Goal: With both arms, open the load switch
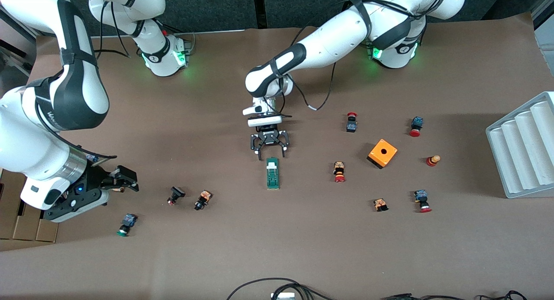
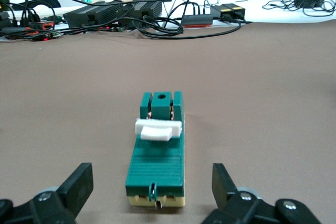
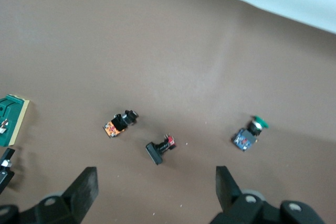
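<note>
The load switch (image 1: pixel 272 173) is a narrow green plastic block with a ribbed top, a cream base edge and a white sliding piece (image 2: pixel 158 129) set across it, lying flat on the matte brown paper-covered surface (image 1: pixel 277 248) near its middle. Its long axis runs from the robots' bases toward the front camera, with the white piece at the end toward the bases. In the left wrist view the end with a round hole points away from the left gripper (image 2: pixel 152 190), and the ribbed end sits just between that gripper's black fingers (image 2: pixel 79 182). The left gripper hangs low at the switch's base-side end, fingers spread wide and not touching it. The right gripper (image 1: pixel 123 179) is open too and holds nothing; it is moving over the right arm's end of the surface, above a green-capped push button (image 3: pixel 249 135), a black-capped button (image 3: pixel 160 149) and an orange-backed button (image 3: pixel 119 123). Toward the left arm's end stands a glossy orange cube (image 1: pixel 382 153) with a round hole in its top, ringed by small red-capped buttons (image 1: pixel 339 172), and a grey ribbed tray (image 1: pixel 523 146) with long curved channels lies at that edge.
</note>
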